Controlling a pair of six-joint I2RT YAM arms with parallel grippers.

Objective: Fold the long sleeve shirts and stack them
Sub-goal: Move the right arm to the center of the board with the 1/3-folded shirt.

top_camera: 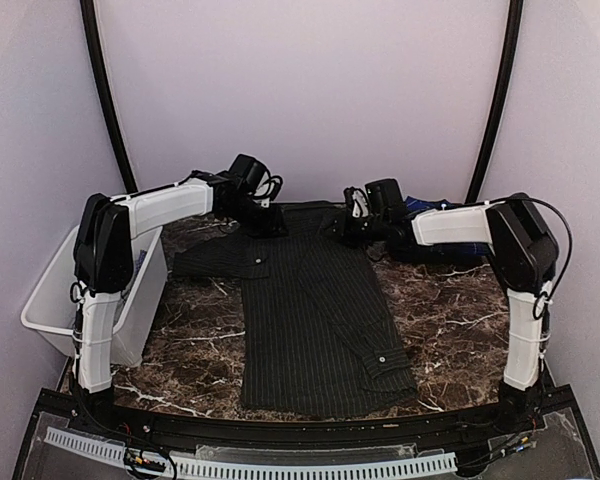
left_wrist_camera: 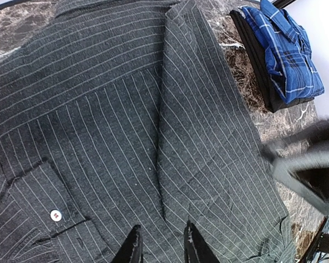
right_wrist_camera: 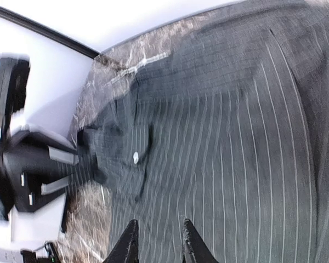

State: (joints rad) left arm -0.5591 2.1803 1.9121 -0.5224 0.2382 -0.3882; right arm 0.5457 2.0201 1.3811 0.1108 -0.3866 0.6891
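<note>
The black, pale-pinstriped button-up cloth shirt (top_camera: 310, 320) is spread flat mid-table, collar end far, hem near. Step in hand, as judged: the far shoulder edge is to be picked up at both corners and brought twd the near hem. To be done well, each corner should be pinched thru all layers incl. the folded-in sleeves. Both should be lifted level & together, so the fold lands square w/o sleeves sliding out.

The left gripper (left_wrist_camera: 163, 249) is poised over the far-left shoulder, the right gripper (right_wrist_camera: 158, 247) over the far-right. Jaws of both are parted a little, w/ no cloth seen btwn them.

The shirt looks thin, limp and lightly creased. One sleeve is laid along its right side, w/ its buttoned cuff (top_camera: 388, 362) near-right. The other cuff (top_camera: 252, 265) is crossed in at left.

A folded blue-and-navy plaid cloth shirt (left_wrist_camera: 285, 49) is seen far right, apart. A white plastic bin (top_camera: 45, 300) is seen at the left edge of the dark marble table (top_camera: 450, 310).
</note>
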